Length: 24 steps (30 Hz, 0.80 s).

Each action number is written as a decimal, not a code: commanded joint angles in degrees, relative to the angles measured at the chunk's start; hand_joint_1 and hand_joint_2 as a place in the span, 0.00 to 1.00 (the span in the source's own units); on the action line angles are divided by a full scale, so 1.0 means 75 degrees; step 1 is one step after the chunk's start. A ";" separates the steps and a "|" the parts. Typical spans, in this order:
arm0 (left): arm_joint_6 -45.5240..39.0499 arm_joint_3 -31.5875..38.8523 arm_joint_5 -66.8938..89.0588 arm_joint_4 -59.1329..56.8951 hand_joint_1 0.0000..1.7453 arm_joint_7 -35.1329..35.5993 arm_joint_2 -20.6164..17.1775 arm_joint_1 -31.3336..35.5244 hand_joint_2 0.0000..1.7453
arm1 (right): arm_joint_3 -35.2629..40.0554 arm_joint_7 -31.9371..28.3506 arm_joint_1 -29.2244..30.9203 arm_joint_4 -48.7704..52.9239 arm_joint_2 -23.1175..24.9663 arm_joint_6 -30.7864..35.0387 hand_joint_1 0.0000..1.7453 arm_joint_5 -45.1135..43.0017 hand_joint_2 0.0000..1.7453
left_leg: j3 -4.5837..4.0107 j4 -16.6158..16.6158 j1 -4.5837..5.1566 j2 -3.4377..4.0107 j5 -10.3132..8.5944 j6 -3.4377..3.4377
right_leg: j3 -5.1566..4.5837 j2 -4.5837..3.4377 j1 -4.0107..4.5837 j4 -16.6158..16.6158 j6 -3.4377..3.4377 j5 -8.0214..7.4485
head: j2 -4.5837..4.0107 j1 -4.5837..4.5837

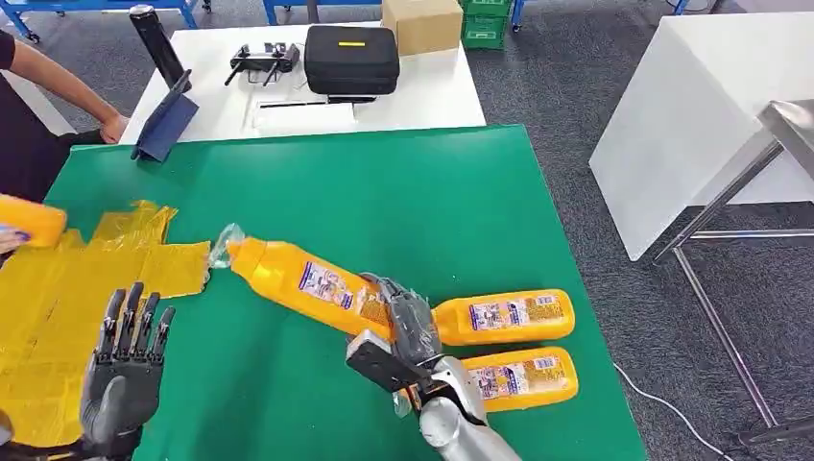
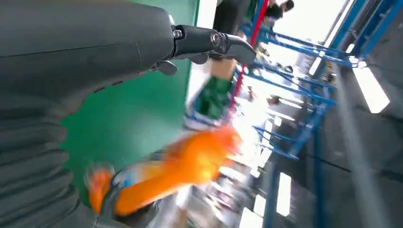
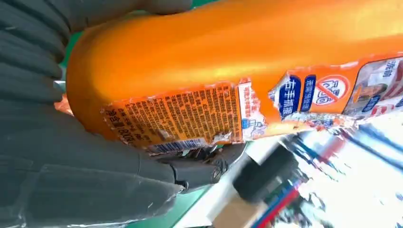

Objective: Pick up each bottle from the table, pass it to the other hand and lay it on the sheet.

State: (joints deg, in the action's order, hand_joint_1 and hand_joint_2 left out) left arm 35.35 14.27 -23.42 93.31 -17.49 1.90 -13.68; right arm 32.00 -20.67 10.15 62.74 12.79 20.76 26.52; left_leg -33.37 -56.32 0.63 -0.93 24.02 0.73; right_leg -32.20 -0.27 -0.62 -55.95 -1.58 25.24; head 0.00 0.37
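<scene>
Held bottle: orange plastic, glossy, tapered neck under crinkled clear wrap, torn paper label. My right robot hand is wrapped around its base end, so the neck points away toward the yellow sheet. It's tilted and looks clear of the green counter, though I can't confirm the gap. In the right wrist view my fingers curl under the label. Gripping the base leaves the body free for the other hand to take, I'd judge.

My left robot hand is spread wide, holding nothing, upright over the near part of the sheet and well apart from the held bottle's neck. Handover not yet done.

Relative to the held bottle: two more orange bottles lie flat on the counter just beside my right hand, parallel, one nearer me. Sheet is wrinkled, shiny yellow film, flat on the counter beyond the neck. Past the sheet's far edge, a person's hand holds another orange bottle.

Behind the green counter, a white counter carries a black case, a cardboard box and a blue tablet stand.
</scene>
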 commanded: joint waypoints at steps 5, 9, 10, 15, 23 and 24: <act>0.0258 -0.0358 0.0081 0.0151 0.00 0.0193 0.0727 -0.0605 1.00 | 0.0681 -0.0522 -0.0579 0.1987 -0.0426 -0.0261 1.00 -0.0529 1.00 | -0.0005 -0.0007 -0.0007 0.0002 0.0009 -0.0005 | 0.0002 0.0007 0.0008 0.0007 0.0004 0.0002 | 0.0000 0.0000; -0.0245 -0.1194 0.0265 0.0164 0.00 -0.0016 0.0506 -0.0558 1.00 | 0.1078 -0.0458 -0.0430 0.1822 -0.0318 -0.0472 1.00 -0.0441 1.00 | -0.0010 -0.0004 -0.0003 -0.0007 0.0002 -0.0001 | -0.0004 0.0014 0.0003 0.0005 0.0005 0.0001 | 0.0000 0.0000; -0.0450 -0.1498 0.0316 0.0173 0.00 -0.0126 0.0347 -0.0570 1.00 | 0.1242 -0.0320 -0.0334 0.1664 -0.0308 -0.0588 1.00 -0.0353 1.00 | -0.0009 0.0000 0.0001 -0.0005 0.0000 0.0002 | -0.0006 0.0010 0.0000 0.0004 0.0004 0.0000 | 0.0000 0.0000; -0.0706 -0.2187 0.0461 0.0006 0.00 -0.0321 -0.0036 -0.0515 1.00 | 0.1723 0.0149 0.0033 0.1054 -0.0238 -0.0930 0.97 0.0091 1.00 | 0.0001 0.0002 -0.0004 0.0005 0.0000 0.0000 | 0.0007 0.0002 0.0005 0.0007 0.0006 -0.0002 | 0.0000 0.0000; -0.0956 -0.2676 0.0612 -0.0110 0.00 -0.0545 -0.0350 -0.0457 1.00 | 0.2311 0.0465 0.0420 0.0453 -0.0322 -0.1375 0.99 0.0354 1.00 | 0.0019 -0.0003 -0.0017 0.0017 0.0011 -0.0010 | 0.0031 -0.0003 0.0018 0.0014 0.0011 0.0002 | 0.0000 0.0000; -0.0956 -0.2676 0.0612 -0.0110 0.00 -0.0545 -0.0350 -0.0457 1.00 | 0.2311 0.0465 0.0420 0.0453 -0.0322 -0.1375 0.99 0.0354 1.00 | 0.0019 -0.0003 -0.0017 0.0017 0.0011 -0.0010 | 0.0031 -0.0003 0.0018 0.0014 0.0011 0.0002 | 0.0000 0.0000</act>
State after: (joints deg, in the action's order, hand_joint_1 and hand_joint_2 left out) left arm 30.42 2.18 -20.26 95.03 -19.91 4.28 -18.06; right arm 41.55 -19.67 6.94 75.14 12.20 13.70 27.30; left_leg -33.44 -56.32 0.62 -0.96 24.01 0.81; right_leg -32.24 -0.26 -0.62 -55.94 -1.58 25.22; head 0.00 0.37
